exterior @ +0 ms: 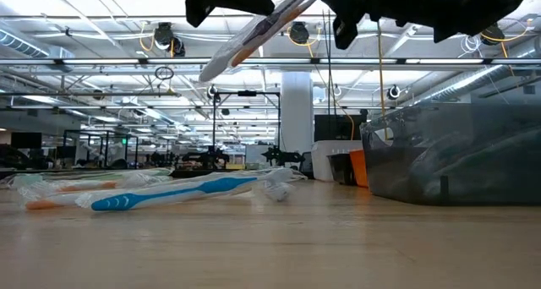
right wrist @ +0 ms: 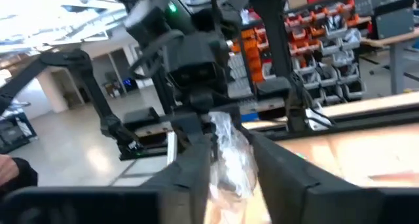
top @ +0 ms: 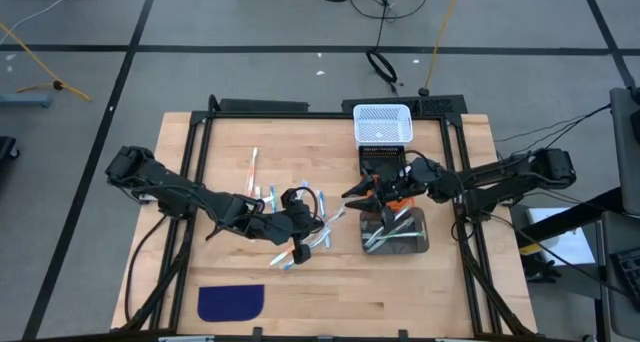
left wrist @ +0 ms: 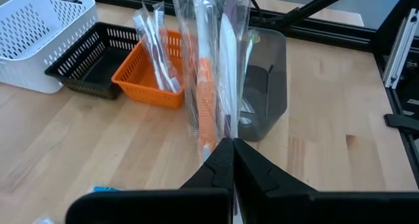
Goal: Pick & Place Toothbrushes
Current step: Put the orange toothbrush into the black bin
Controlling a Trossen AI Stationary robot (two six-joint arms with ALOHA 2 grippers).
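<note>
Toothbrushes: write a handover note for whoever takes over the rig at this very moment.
Left gripper: shut on a wrapped toothbrush, held in the air mid-table.
Right gripper: at that toothbrush's other end, by the bins; grip unclear.
Done: several toothbrushes lie in the grey bin, a few in the orange basket.
Left: finish this handover and place it, then clear the loose toothbrushes on the table's left half.
</note>
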